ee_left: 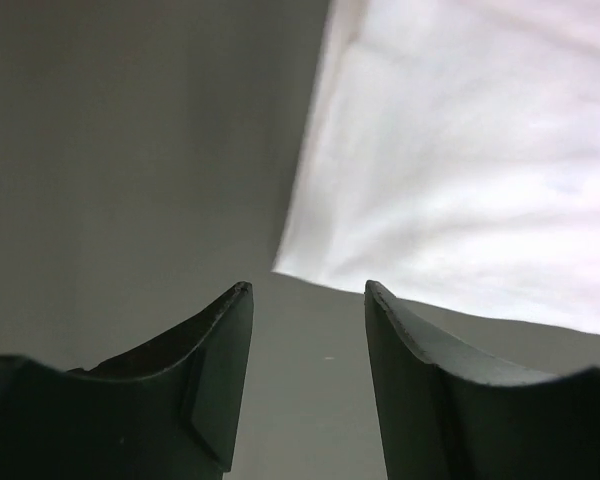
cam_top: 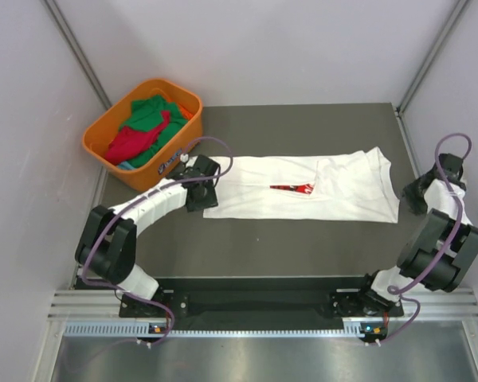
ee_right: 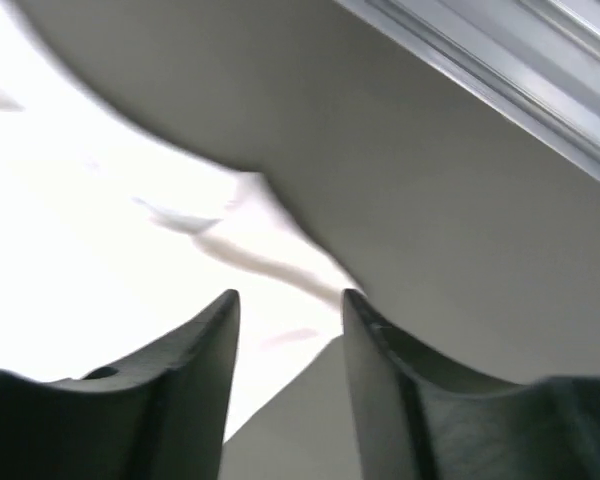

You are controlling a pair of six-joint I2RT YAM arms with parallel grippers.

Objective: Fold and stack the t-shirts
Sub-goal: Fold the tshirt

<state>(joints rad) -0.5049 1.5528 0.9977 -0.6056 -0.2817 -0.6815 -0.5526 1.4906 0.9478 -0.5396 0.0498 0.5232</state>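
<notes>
On my overhead feed, my left arm [cam_top: 155, 203] at eight o'clock showed white shells between bulky black joints [cam_top: 107, 243]. My right arm [cam_top: 442, 247] at four o'clock looked the same. A thin purple-grey cable [cam_top: 213, 139] looped off each wrist. Through the wrist cameras, the left gripper [ee_left: 308, 285] and right gripper [ee_right: 290, 293] each had two dark matte fingers [ee_left: 215, 360], curved and tapering to blunt tips.

Top cam high at 6 o'clock, looking down. Wrist cams close on white t-shirt [cam_top: 334, 199] ends, 9 and 3 o'clock.
</notes>
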